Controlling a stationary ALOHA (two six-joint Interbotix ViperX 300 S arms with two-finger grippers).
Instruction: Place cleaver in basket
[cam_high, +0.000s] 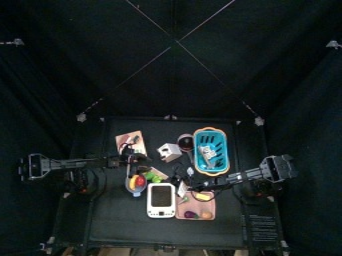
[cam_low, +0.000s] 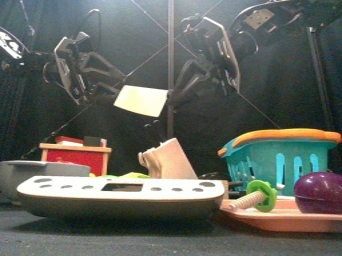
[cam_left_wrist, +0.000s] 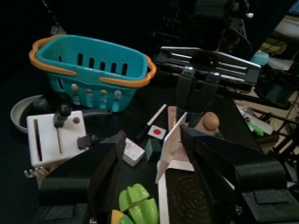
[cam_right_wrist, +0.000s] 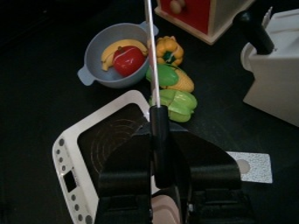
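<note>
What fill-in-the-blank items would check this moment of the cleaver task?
The pale-bladed toy cleaver is gripped by the ____ tool. The teal plastic basket has an ____ rim. The grey round bowl holds a yellow banana and a ____ fruit. Missing: right; orange; red.

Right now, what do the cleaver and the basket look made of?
Cleaver: pale cream blade, flat and matte with no metallic glint, so probably toy plastic or painted wood. It shows as a thin sheet edge-on in the right pincer.
Basket: teal slotted walls, orange rim and smooth surfaces with a slight sheen, so most likely moulded plastic.
</note>
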